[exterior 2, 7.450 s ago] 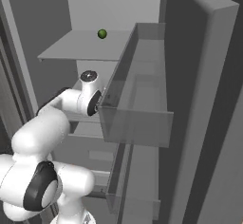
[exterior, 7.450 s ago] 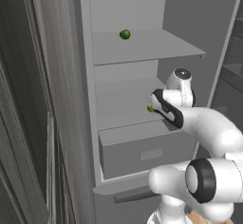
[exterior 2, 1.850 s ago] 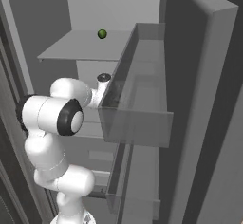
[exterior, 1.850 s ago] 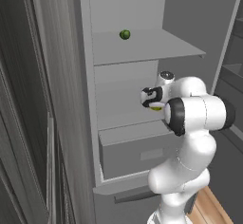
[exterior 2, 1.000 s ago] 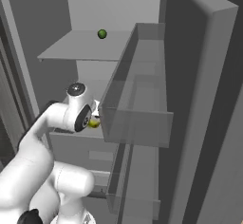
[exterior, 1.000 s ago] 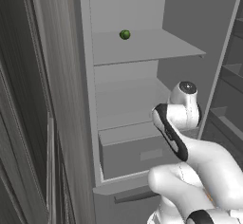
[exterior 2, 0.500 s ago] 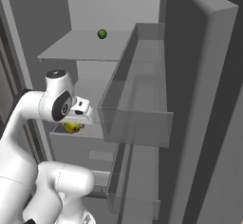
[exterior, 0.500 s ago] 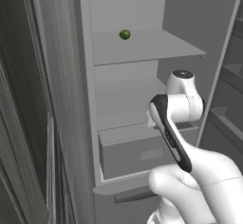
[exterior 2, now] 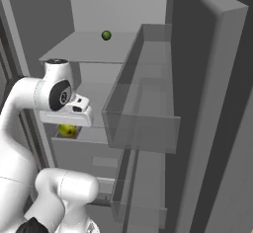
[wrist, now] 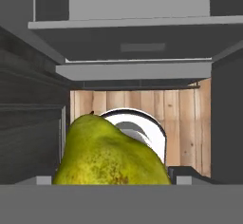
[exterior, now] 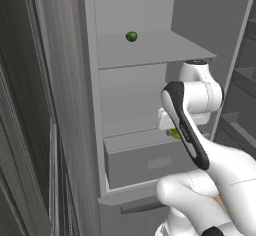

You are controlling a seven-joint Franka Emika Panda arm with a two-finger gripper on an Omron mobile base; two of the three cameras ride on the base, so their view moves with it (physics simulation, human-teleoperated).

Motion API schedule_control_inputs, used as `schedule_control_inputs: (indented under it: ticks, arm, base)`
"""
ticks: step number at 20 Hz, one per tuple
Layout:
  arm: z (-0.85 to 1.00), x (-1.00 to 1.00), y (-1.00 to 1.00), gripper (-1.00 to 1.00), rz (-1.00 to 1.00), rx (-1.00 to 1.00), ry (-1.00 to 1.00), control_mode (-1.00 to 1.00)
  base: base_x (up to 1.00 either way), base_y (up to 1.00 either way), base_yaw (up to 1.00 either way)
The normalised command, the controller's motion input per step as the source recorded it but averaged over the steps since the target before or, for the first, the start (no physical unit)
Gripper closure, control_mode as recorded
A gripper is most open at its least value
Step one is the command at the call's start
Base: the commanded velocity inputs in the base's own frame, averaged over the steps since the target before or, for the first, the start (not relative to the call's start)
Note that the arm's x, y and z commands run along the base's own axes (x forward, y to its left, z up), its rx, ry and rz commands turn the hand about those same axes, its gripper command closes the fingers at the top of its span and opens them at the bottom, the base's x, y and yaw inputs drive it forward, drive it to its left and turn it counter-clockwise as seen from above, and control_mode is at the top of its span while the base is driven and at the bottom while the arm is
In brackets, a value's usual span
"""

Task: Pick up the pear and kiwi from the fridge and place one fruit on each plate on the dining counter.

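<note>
The pear (wrist: 111,156), yellow-green and speckled, sits between my gripper's (wrist: 111,178) fingers and covers the lower middle of the hand view. My gripper (exterior 2: 67,127) is shut on the pear (exterior 2: 67,131) and hangs in front of the open fridge (exterior: 150,50), just above the grey drawer (exterior: 145,160). In the left base view my own forearm hides most of the pear (exterior: 175,134). The plates and the dining counter are out of view.
The dark green kiwi (exterior: 131,36) lies on the upper fridge shelf (exterior 2: 84,47). The open fridge door with its clear bin (exterior 2: 143,103) stands to the right. Under the hand, the hand view takes in the drawer front (wrist: 142,47) and wooden floor (wrist: 182,123).
The arm has swung and the hand has drawn back out of the fridge shelf towards the left, still shut on the pear. The kiwi has not moved.
</note>
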Motion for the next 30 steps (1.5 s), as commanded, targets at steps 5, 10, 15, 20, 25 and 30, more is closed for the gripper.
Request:
schedule_control_inputs:
  ticks: [5,10,15,20,25,30]
  arm:
    - [0.18,-0.63,-0.01,1.0,-0.01,-0.07,-0.03,-1.0]
    - [0.4,-0.55,0.0,1.0,0.0,0.0,-0.05,-1.0]
    - [0.24,-0.28,0.04,1.0,0.0,0.0,-0.05,-1.0]
    - [0.0,-0.01,0.0,1.0,0.0,0.0,0.0,-1.0]
    - [0.0,0.0,0.0,1.0,0.0,0.0,0.0,-1.0]
    - [0.0,0.0,0.0,1.0,0.0,0.0,0.0,1.0]
  base:
    - [0.0,0.0,0.0]
    - [0.0,0.0,0.0]
    - [0.0,0.0,0.0]
    - [0.0,0.0,0.0]
    - [0.0,0.0,0.0]
    - [-0.06,0.0,0.0]
